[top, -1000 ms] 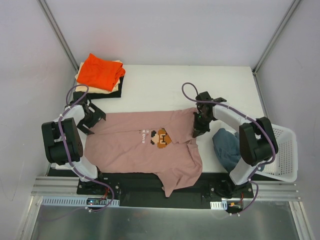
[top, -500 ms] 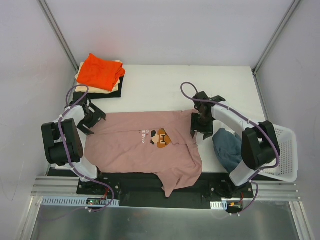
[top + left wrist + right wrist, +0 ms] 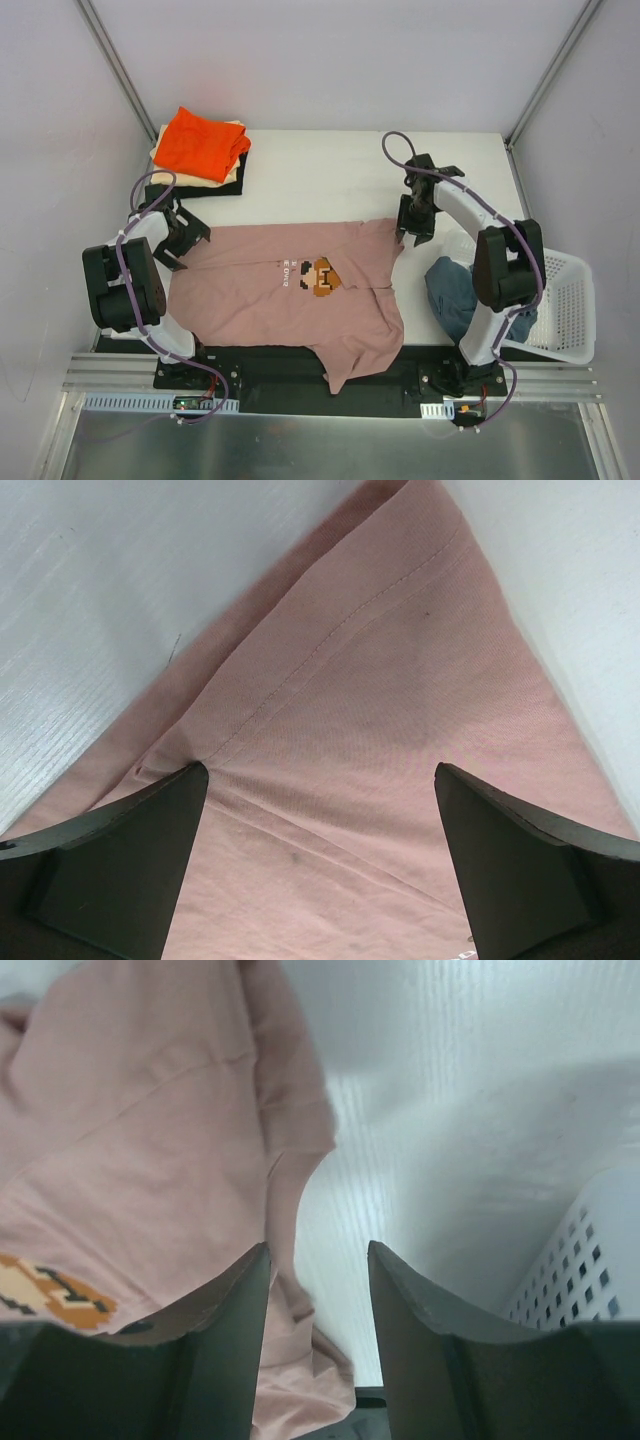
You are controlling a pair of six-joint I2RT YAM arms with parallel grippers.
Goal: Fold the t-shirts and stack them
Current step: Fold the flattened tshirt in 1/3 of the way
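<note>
Moved the right claw [image 3: 413, 225] in the last second, from the right edge of the dusty pink cloth t-shirt with the pixel-art print [image 3: 270, 290] back to its far right corner; holds the jaws apart, the t-shirt's right edge and bare white worktop [image 3: 330, 170] between them. Nearest, lets one flap of this t-shirt hang over the near edge. Has spread the rest flat in the middle, long axis left to right, probably neck to the right and hem to the left; far side already folded over. Holds the left claw [image 3: 192, 240] wide apart over the left corner, gripping nothing. At right, leaves a slate blue crumpled t-shirt [image 3: 450, 295] hanging out of the white plastic mesh basket [image 3: 570, 300], still to do. Far left, has stacked a bright orange folded t-shirt [image 3: 200, 142] on a cream one [image 3: 232, 176] and a black one [image 3: 215, 189].
</note>
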